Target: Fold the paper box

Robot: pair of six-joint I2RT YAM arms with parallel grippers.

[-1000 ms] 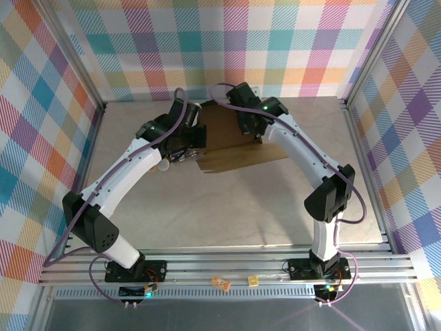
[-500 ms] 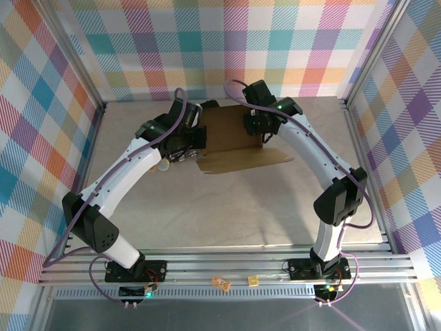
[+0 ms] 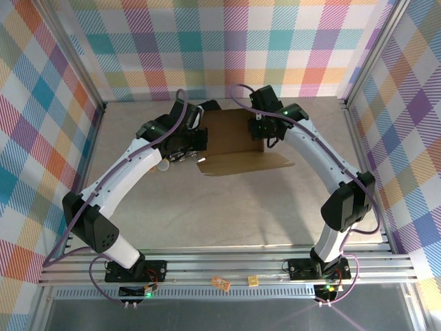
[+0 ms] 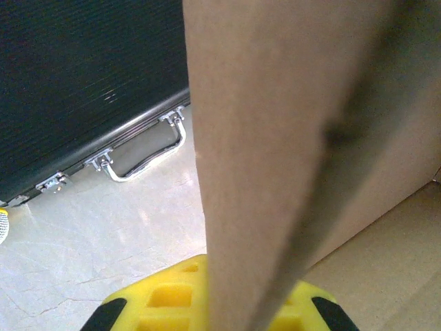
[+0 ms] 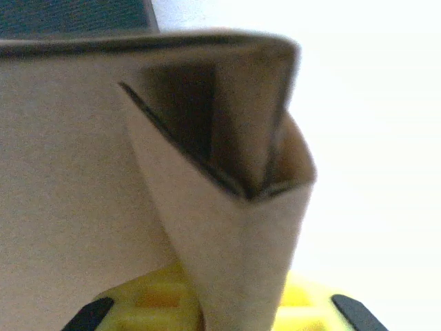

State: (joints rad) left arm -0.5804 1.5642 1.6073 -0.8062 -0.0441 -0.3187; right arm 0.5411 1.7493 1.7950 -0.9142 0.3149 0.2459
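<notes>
From above, toward the table's (image 3: 275, 207) far edge, mid-width: brown box (image 3: 234, 138), part folded, lighter flap along its near side. At its left end, left gripper (image 3: 190, 146); at its right end, right gripper (image 3: 264, 134). Left of the box, partly hidden, black case (image 3: 210, 105).

On the left wrist: upright flap of box (image 4: 275, 138) running down between yellow jaws, closed tight and pinching it. Beyond, case (image 4: 89, 76) with chrome handle (image 4: 148, 155), lying on pale table.

On the right wrist: folded corner of box (image 5: 227, 207), doubled over, dropping into the gap between yellow jaws; cannot tell whether clamped or merely straddled.

Probably light and thin, stiff only along creases, springy elsewhere, smooth enough to slip. Best taken by flap edges near a crease, pinching gently to avoid crushing.
</notes>
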